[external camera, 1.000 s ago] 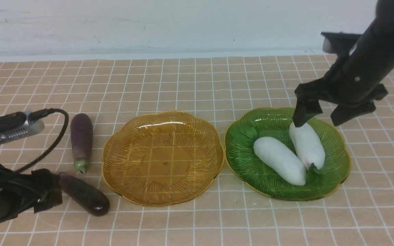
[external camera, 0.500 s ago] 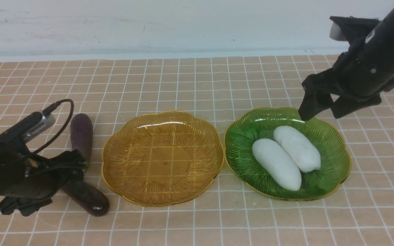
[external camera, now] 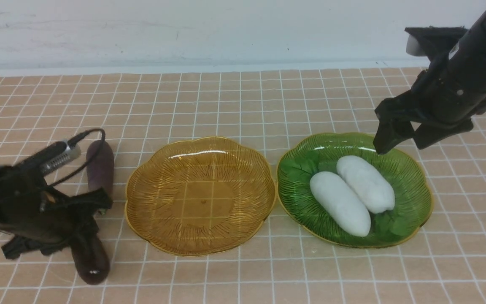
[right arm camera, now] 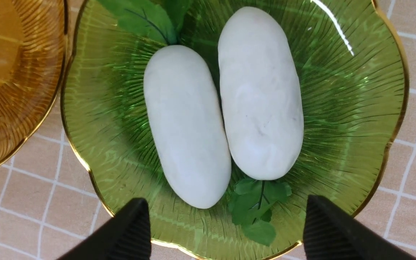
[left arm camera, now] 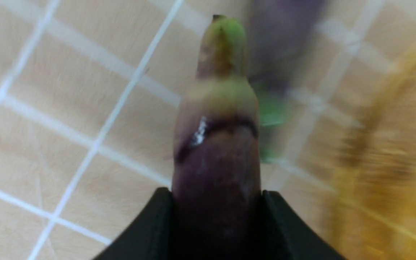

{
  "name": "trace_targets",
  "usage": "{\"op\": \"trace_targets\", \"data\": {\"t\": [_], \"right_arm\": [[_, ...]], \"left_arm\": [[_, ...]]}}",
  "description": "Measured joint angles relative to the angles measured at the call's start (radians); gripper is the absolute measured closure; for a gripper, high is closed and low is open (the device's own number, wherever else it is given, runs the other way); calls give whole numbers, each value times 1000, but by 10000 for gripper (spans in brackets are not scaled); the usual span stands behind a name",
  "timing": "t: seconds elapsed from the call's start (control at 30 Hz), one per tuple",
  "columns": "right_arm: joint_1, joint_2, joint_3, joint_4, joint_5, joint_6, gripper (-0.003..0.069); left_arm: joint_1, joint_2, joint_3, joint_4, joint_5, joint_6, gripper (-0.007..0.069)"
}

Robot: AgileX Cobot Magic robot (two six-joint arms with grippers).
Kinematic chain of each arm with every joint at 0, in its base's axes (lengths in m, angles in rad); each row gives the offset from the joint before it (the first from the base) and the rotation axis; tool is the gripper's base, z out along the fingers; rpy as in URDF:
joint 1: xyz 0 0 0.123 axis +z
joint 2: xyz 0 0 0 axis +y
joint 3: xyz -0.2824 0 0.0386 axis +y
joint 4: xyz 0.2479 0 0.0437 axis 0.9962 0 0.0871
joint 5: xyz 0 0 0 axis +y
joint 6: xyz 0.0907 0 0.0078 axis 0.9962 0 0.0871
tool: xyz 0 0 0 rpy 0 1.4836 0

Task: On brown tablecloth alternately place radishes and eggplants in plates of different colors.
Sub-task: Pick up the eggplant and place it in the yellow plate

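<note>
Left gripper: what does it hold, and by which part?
The left gripper holds the darker eggplant by its purple body, just behind the green cap.

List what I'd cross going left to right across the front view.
Left end effector gripping the glossy eggplant → amber plate → green plate holding both radishes. Left out because they overlap these sideways: the pale eggplant and the open right end effector.

Bright even light, soft shadows, white glare streak on green plate (right arm camera: 338,32), left wrist view blurred, amber plate (left arm camera: 392,162) smeared
</note>
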Motion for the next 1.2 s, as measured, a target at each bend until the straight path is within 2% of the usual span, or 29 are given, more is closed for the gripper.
{"op": "trace_targets", "data": {"t": [0.13,0.27,0.37,0.5,0.63,0.8,0.87,0.97,1.03,1.17,1.2], "right_arm": [[0,0,0,6,0,0,144],[0,0,0,7,0,0,144],[0,0,0,7,0,0,144],[0,0,0,7,0,0,144],[0,0,0,7,0,0,144],[0,0,0,7,0,0,144],[0,0,0,7,0,1,144],[0,0,0,6,0,7,144],[0,0,0,6,0,7,144],[0,0,0,3,0,0,144],[0,0,0,2,0,0,144]], "left_arm": [[-52,-13,-106,-60,86,117,391],[-156,65,-261,-148,127,265,389],[-200,147,-340,-159,126,312,375],[-216,267,-429,-158,122,334,314],[-216,323,-470,-153,149,340,213],[-187,338,-545,-140,266,359,83],[-141,337,-606,-107,340,365,61],[-101,337,-645,-58,385,366,82],[-69,338,-653,-14,409,365,124],[28,371,-654,62,437,290,288],[38,383,-654,65,433,277,306]]}}
